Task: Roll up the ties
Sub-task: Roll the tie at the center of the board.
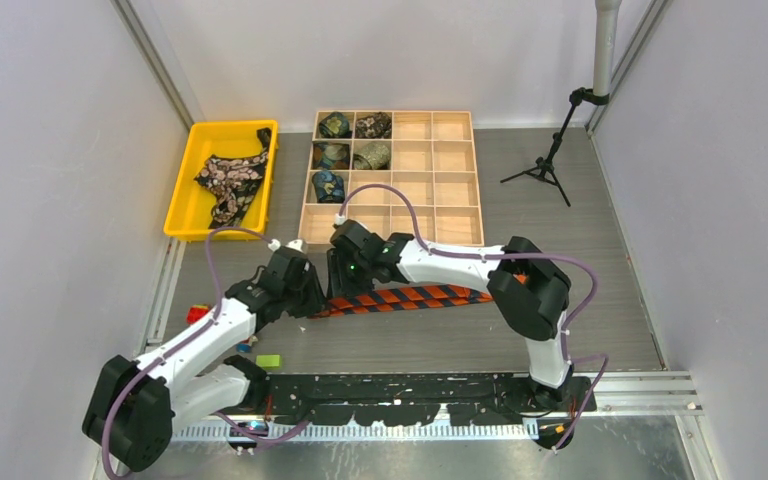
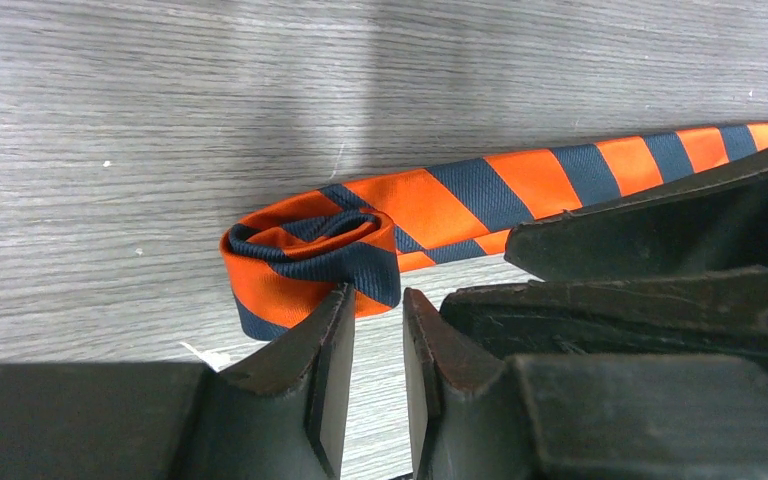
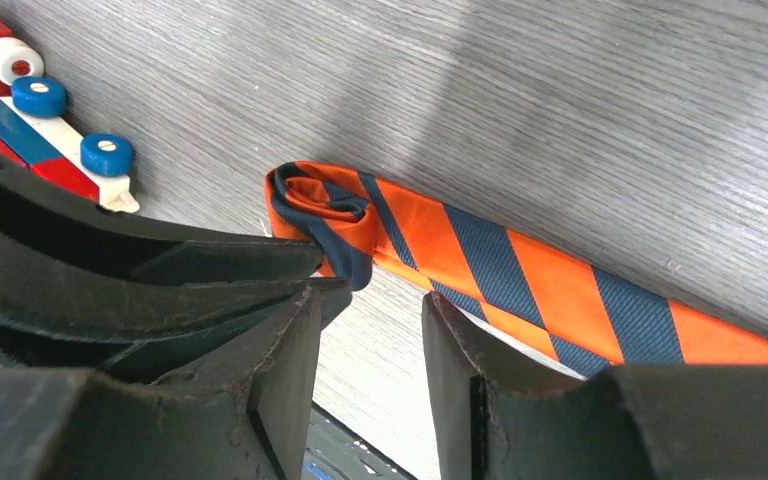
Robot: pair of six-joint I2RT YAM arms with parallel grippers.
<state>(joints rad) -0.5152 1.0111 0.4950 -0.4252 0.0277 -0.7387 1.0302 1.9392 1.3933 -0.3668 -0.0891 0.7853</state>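
**Striped tie (image 2: pixel 480 190): roll begun, not finished**

Tie lies flat on the worktop (image 2: pixel 160 100). Its rolled end (image 2: pixel 310 255) sits right at the fingertips of the left hand (image 2: pixel 375 305), with one tip touching it, probably pinning the coil so it can't spring loose. Left hand is narrow and the gap looks empty, though the view is tight. Right hand (image 3: pixel 370 300) is half wide, holding nothing. The coil is just ahead of its left finger and the tail runs off to its right. Toy blocks (image 3: pixel 50 110) beyond. No readable labels anywhere.

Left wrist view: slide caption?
Left gripper, jaws slightly apart, at the rolled end of the orange-striped tie on the table.
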